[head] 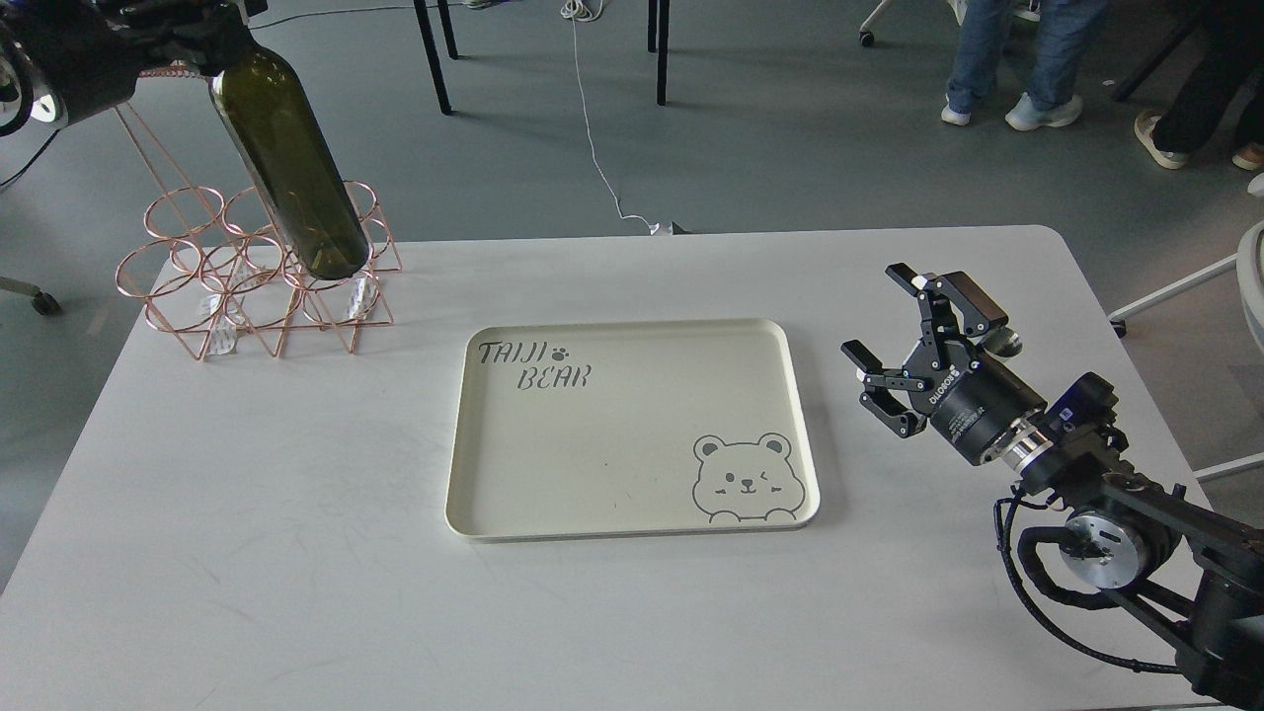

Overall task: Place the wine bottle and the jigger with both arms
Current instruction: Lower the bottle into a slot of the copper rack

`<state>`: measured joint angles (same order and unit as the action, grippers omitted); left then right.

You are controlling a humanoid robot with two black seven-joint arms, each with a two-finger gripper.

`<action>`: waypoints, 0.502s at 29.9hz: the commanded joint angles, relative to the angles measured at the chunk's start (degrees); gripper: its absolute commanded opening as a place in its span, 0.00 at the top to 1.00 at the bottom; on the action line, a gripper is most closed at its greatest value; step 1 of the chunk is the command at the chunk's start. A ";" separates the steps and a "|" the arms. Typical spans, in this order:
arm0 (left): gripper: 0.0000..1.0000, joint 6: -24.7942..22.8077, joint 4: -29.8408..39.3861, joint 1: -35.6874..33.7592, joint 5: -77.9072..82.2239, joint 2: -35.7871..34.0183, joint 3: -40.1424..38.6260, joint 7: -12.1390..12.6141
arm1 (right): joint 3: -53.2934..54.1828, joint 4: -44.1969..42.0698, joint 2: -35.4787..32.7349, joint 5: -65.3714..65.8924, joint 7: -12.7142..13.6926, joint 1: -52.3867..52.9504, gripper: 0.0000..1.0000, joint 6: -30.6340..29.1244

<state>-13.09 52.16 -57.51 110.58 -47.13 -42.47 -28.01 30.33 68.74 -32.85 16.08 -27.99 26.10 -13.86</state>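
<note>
The dark green wine bottle (pixel 296 178) hangs tilted in the air at the far left, its base just over the wire rack. My left gripper (pixel 202 30) is at the top left corner, shut on the bottle's neck, which it hides. My right gripper (pixel 879 316) is open above the table, right of the tray. Only a small shiny part of the jigger (pixel 1005 343) shows, right behind the gripper's upper finger (pixel 963 296). The jaws do not hold it.
A rose-gold wire rack (pixel 197 286) stands at the table's far left corner. A cream tray (pixel 632 528) with a bear drawing lies in the middle of the white table. People's legs and chair legs are on the floor beyond.
</note>
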 commanded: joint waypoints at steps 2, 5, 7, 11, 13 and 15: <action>0.92 -0.18 0.05 -0.06 0.25 0.02 0.01 0.01 | -0.01 -0.01 -0.02 0.00 -0.01 0.00 0.01 0.06; 0.92 -0.18 0.05 -0.15 0.25 0.02 0.01 0.01 | -0.01 -0.01 -0.02 0.00 -0.01 0.00 0.01 -0.03; 0.92 -0.27 0.05 -0.15 0.25 0.02 0.01 0.01 | -0.01 -0.01 -0.02 0.00 -0.01 0.00 0.01 -0.03; 0.91 -0.27 0.05 -0.06 0.42 0.02 0.01 0.01 | -0.01 -0.01 -0.02 0.00 -0.01 0.00 0.01 0.06; 0.92 -0.35 0.14 -0.15 1.21 0.02 0.01 0.01 | -0.01 -0.01 -0.02 0.00 -0.01 0.00 0.01 0.06; 0.92 -0.44 0.14 -0.15 1.83 0.02 -0.07 0.01 | -0.01 -0.01 -0.02 0.00 -0.01 0.00 0.01 -0.03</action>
<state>-13.40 52.27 -57.61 111.52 -47.13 -42.46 -28.01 30.33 68.73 -32.87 16.08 -27.99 26.10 -13.86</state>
